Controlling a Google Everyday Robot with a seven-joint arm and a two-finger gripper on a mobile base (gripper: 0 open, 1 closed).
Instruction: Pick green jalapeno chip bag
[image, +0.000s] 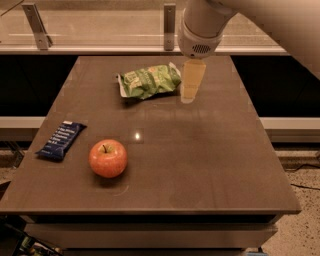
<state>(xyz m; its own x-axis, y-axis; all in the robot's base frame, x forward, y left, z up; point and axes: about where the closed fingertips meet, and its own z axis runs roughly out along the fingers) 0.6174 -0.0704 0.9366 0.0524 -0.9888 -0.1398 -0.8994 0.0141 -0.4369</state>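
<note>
Camera view. The green jalapeno chip bag (149, 81) lies flat in the far half of the table (215, 165), its long side running left to right and one pale crimped end turned toward the gripper (190, 93).

The gripper hangs point-down from the wrist (201, 31), just beside the bag's right end and not over it. You cannot tell from here whether it is open or closed; it holds nothing that shows. Judgement: this placement reads as an approach from the right, lined up to come in over the bag's short end.

Room: bare tabletop to the gripper's right and toward the near edge. The far table edge is close behind the bag, with a railing post (169, 26) beyond it, so keep your travel leftward and downward, not back.

The apple (108, 158) and the dark blue bar (61, 140) sit well apart at near left, out of your path.
</note>
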